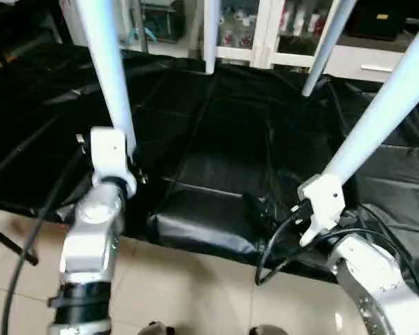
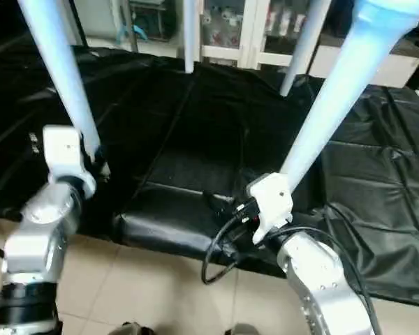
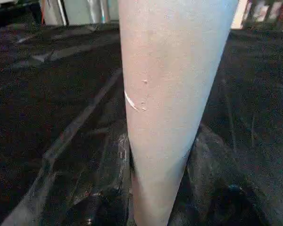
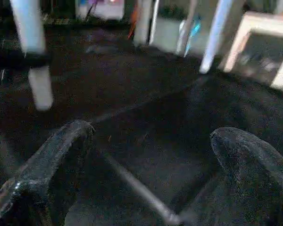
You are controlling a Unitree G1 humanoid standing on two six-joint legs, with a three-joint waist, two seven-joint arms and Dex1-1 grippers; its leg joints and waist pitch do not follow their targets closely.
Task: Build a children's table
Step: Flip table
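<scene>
On the wide black crinkly cover of the work surface [image 1: 216, 160], the white plastic children's table is up on its legs. Four long round white legs come down to the cover, and each gets thinner toward its foot. The tabletop is somewhere above, past the top edge of the head views.

The two far legs [image 1: 211, 35] [image 1: 327, 49] come down at the back of the cover, in front of a white cabinet with glass doors [image 1: 265, 28]. The near left leg [image 1: 108, 63] and the near right leg [image 1: 377, 118] slant down to the front of the cover.

The left gripper [image 4: 32, 59] is clenched around the near left leg, low down by its foot. It shows as a dark band across the leg. I think it holds there to shift the table by its leg.

The right gripper [image 4: 151, 136] hangs over the front of the cover with its two black fingers [image 4: 75, 136] spread wide, holding nothing. The near right leg passes close by its wrist. It looks ready to grab that leg next.
</scene>
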